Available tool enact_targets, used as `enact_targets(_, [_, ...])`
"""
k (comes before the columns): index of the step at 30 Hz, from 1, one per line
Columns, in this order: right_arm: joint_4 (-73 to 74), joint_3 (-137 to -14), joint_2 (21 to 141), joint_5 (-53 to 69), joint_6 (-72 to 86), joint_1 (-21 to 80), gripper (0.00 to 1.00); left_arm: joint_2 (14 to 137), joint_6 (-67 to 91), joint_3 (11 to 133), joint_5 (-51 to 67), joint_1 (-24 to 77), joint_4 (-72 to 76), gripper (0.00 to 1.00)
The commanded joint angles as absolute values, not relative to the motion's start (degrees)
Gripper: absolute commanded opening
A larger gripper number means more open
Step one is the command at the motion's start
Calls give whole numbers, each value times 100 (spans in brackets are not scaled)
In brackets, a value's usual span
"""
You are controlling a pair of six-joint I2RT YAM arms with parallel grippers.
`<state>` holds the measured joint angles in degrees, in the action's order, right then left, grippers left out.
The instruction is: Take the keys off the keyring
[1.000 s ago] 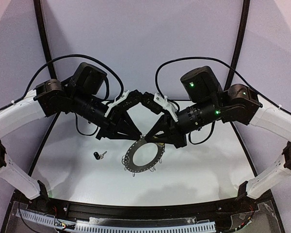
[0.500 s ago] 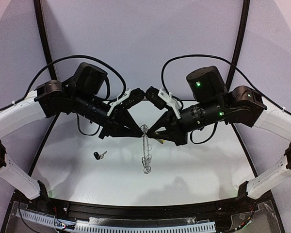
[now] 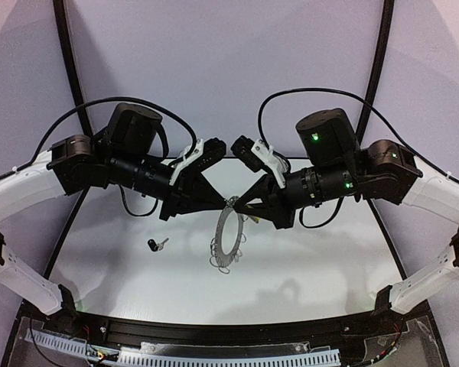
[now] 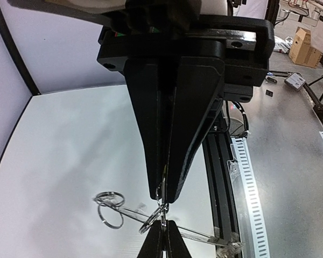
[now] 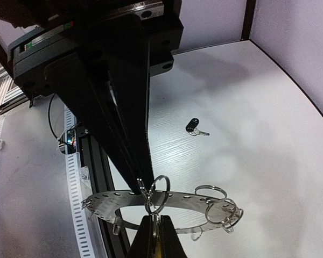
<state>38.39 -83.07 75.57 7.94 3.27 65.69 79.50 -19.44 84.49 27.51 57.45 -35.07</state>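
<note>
Standing tilted over the table (image 3: 314, 252), the keyring (image 5: 188, 198) was held up by its top edge, where both arms met. That pose was probably meant to let its small rings dangle free, so one arm could steady the hoop while the other worked a ring off. The left gripper (image 4: 162, 194) was closed all the way, its tips nipping a thin wire loop (image 5: 160, 189) that stood up from the keyring's top edge. The right gripper (image 5: 142, 185) was shut just as tight on a yellow key, right beside that loop and almost tip to tip with the left one. One black key (image 3: 154, 245) lay flat on the table, well apart from the keyring on its left side, already off and out of the way. A speck of yellow (image 3: 252, 218) just beside the keyring's top edge, under the right fingers, was that second key. By count there were two arms, one keyring, one loose key, and at least four wire loops: the pinched one and a cluster of three further round the rim.
</note>
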Motion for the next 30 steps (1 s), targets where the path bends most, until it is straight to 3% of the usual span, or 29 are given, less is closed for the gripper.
enact_targets(1, [4808,-8193,7311,-204,152,6515,0,7465,-2096,8394,2374,5677,-3992,1])
enact_targets(10, [4929,-7988,7668,-697,66,6521,0,7455,-2196,8597,2444,5670,-4252,1])
enact_targets(17, [3780,-7954,7628,1140,-197,6521,0,7758,-2290,8835,2777,5677,-4536,1])
enact_targets(23, [3651,-8295,7627,1174,227,6521,0,7838,-2438,8857,2913,5675,-4664,1])
enact_targets(30, [2656,-8018,7357,2036,597,6521,0,8060,-2469,8918,2980,5673,-4749,1])
